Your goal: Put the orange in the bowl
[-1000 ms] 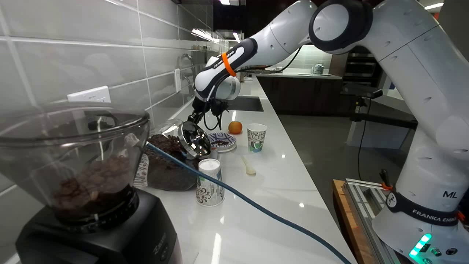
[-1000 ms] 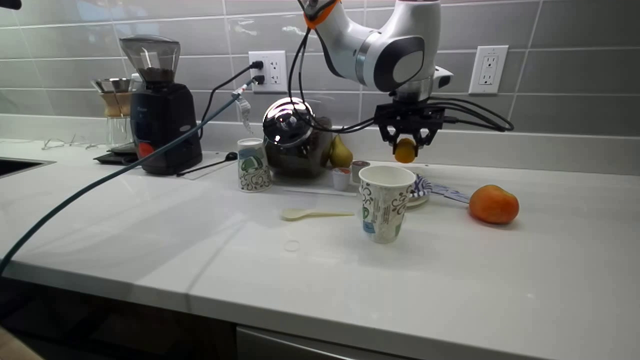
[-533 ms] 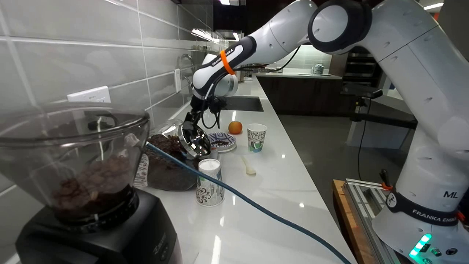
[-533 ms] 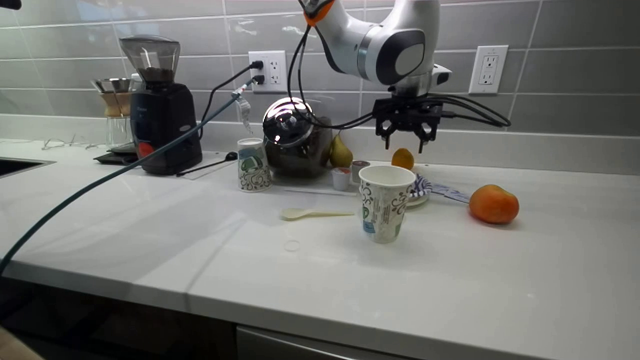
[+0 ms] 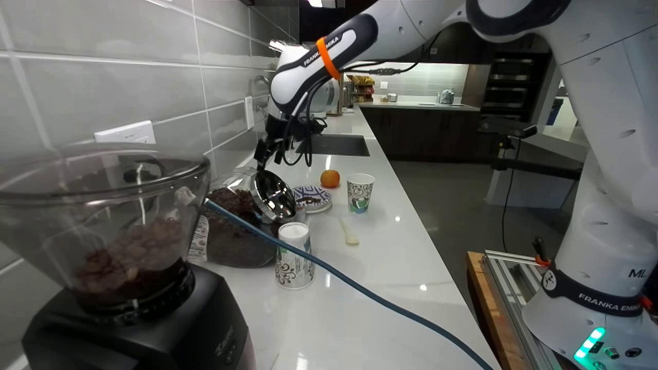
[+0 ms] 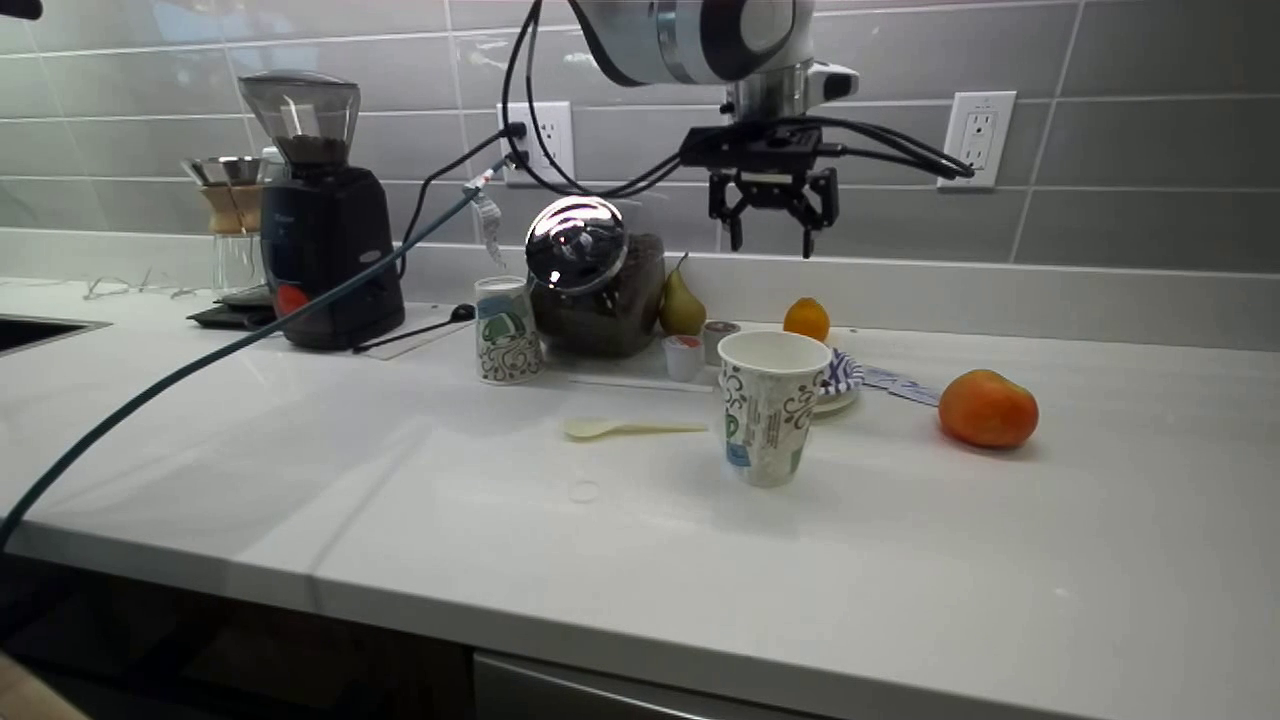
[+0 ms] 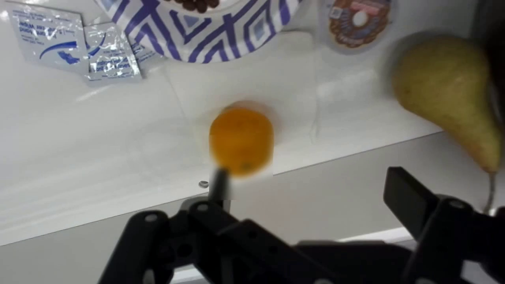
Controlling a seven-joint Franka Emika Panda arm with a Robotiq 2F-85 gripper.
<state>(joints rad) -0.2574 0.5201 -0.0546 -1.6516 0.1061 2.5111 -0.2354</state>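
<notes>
wrist view | change: gripper (image 7: 309, 179) is rising and no longer holding the small orange (image 7: 241, 142), jaws standing wide apart | meaning: small orange is lying near the wall (image 7: 71, 256), outside the patterned plate (image 7: 201, 39) that is perhaps serving as bowl; placing is seeming unfinished | relation: it is resting below, nearer one finger (image 7: 219, 185), not between the jaws

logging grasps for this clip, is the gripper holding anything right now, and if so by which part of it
Nothing is held. The gripper hangs open, and the small orange fruit lies below, apart from it.
</notes>
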